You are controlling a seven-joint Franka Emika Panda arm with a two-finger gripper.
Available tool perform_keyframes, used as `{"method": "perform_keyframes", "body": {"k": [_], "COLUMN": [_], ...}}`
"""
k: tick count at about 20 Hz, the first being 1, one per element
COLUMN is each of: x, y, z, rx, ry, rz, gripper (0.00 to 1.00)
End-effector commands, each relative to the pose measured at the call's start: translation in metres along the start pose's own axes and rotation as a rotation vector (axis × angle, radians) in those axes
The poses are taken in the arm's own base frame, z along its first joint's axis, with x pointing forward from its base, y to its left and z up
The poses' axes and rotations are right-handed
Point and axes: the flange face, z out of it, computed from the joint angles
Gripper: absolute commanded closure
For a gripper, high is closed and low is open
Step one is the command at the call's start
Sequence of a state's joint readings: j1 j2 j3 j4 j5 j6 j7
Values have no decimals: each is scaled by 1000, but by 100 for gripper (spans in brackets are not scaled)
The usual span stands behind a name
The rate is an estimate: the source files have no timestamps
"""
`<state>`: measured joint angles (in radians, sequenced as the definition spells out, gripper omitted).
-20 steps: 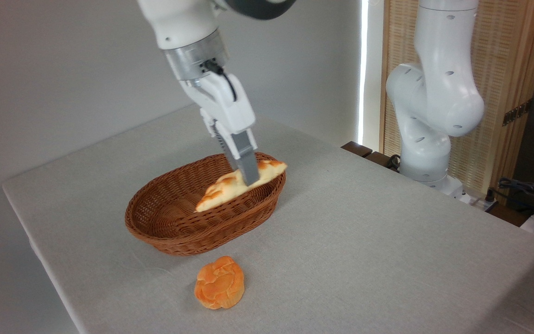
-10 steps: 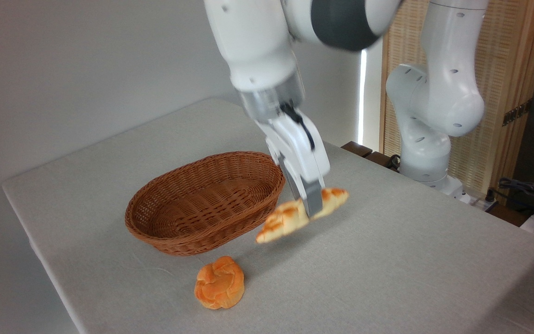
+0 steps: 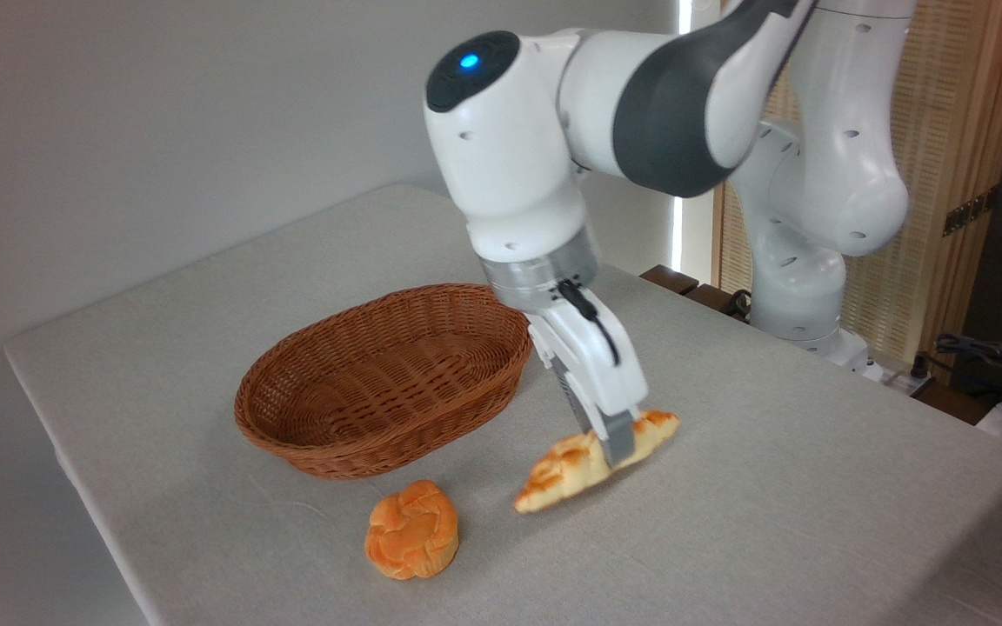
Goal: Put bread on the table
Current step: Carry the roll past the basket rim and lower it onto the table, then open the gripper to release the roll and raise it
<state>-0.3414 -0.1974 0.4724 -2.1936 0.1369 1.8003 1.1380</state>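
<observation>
Fingers (image 3: 618, 452) clamped mid-loaf, bread (image 3: 597, 459) slanted, its low tip near the surface (image 3: 771, 487) (clear of the basket (image 3: 379, 382)), ready for release.

Table (image 3: 727, 522): matt woven cloth cover, light grey-beige, fine visible weave, faint creases just in front of the basket.
Basket (image 3: 379, 382): brown wicker, ribbed weave, slight sheen.
Bread (image 3: 566, 465): matt crust, pale golden with toasted brown patches, braided ridges.
Bun (image 3: 412, 530), just in front of basket: orange, knotted, soft satin finish.
Arm (image 3: 510, 148): glossy white plastic shells, dark grey joint cover, brushed-metal wrist ring.
Gripper (image 3: 614, 452): white plastic body, partly ribbed grey fingers.
</observation>
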Motion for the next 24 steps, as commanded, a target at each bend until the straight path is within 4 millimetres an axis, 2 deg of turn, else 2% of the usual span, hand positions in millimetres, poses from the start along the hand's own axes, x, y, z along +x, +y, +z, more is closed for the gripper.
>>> {"method": "perform_keyframes", "body": {"k": [1,7,8,10,13,15,17,20,21,22,23,24], "x": [-13,-16,-17,-28,-34,-26,-6,22,19,33,40,50], "y": [0,-2,-5,-9,-10,-6,4,10,8,12,14,15], "z": [0,-6,-19,-35,-60,-81,-119,-172,-184,-194,-204,-205], "rx": [3,12,34,35,41,44,68,86,91,103,124,133], "ry": [7,15,27,32,44,59,120,281,312,323,323,310], "rz": [-12,-28,-34,-50,-66,-67,-79,-187,-235,-229,-226,-216], "gripper": [0,0,0,0,0,0,0,0,0,0,0,0]}}
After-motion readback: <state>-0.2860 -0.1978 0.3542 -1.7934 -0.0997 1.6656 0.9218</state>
